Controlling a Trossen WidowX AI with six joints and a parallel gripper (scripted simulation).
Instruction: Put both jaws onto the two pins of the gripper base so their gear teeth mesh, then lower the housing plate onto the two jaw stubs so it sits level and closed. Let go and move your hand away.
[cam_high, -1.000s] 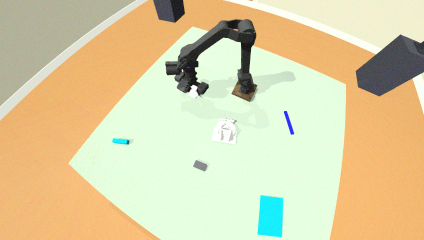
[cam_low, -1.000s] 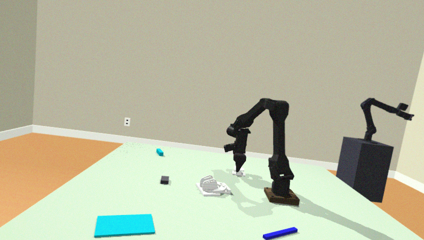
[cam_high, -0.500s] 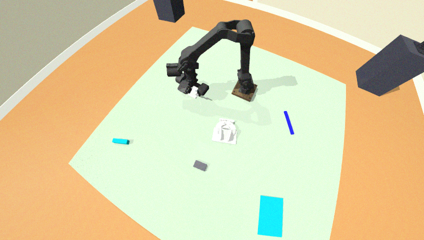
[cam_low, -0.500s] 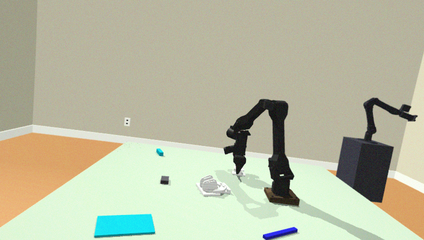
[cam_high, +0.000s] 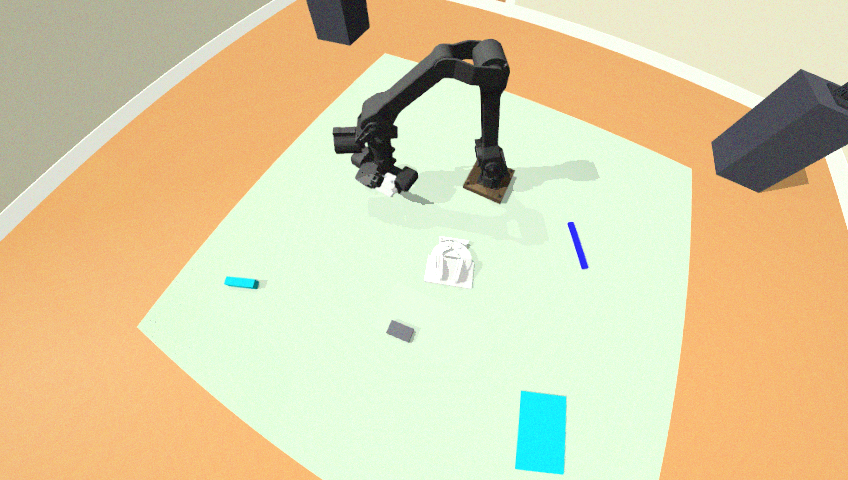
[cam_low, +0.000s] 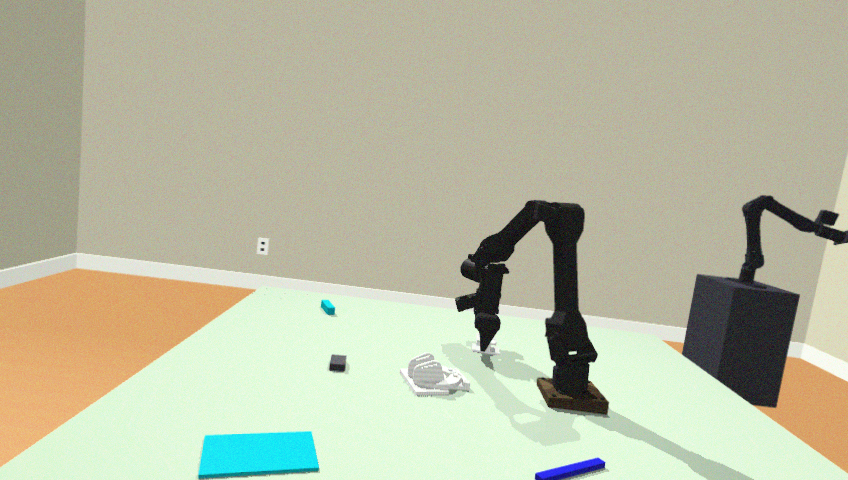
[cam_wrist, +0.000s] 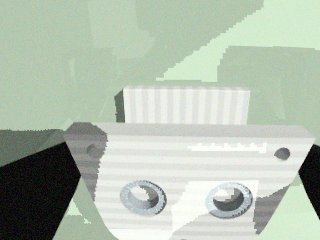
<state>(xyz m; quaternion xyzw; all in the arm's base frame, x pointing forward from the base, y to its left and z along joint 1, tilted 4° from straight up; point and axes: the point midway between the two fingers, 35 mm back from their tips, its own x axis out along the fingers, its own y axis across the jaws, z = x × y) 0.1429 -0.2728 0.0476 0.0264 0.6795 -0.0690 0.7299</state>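
The white housing plate is low over the table, behind the gripper base. In the wrist view it shows two grey-rimmed round holes, small corner holes and a ribbed block along its far edge. My gripper is open, with one black finger at each side of the plate. The white gripper base lies flat mid-table. The white jaws appear to be on it side by side. Their pins and gear mesh are too small to tell.
A grey block lies in front of the base. A teal block is at the left, a blue bar at the right, and a flat cyan panel near the front.
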